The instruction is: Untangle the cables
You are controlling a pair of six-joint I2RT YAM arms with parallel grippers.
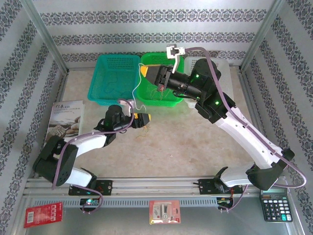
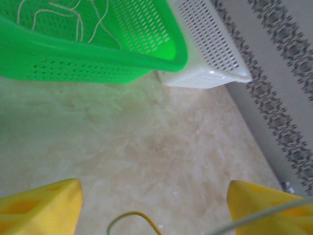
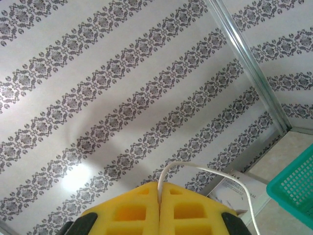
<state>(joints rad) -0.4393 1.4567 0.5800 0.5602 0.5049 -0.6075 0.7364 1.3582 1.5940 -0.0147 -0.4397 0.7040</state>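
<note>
My right gripper (image 1: 144,72) hangs raised over the green basket (image 1: 172,104), shut on a thin white cable (image 3: 195,168). The cable comes out between its yellow pads (image 3: 132,210) and arcs away to the right. In the top view this white cable (image 1: 133,92) drops toward my left gripper (image 1: 143,119), which sits low over the table in front of the basket. The left gripper (image 2: 154,183) is open, with a yellowish cable loop showing between its fingers (image 2: 44,205). That loop (image 2: 132,216) lies just below it, and a pale one (image 2: 259,216) crosses the right finger. More cables (image 2: 73,17) lie inside the green basket (image 2: 98,63).
A teal basket (image 1: 115,78) stands left of the green one and a white basket (image 1: 210,66) to its right. A book (image 1: 66,120) lies at the left side of the table. A calculator (image 1: 276,208) and small packets (image 1: 165,211) sit by the near rail.
</note>
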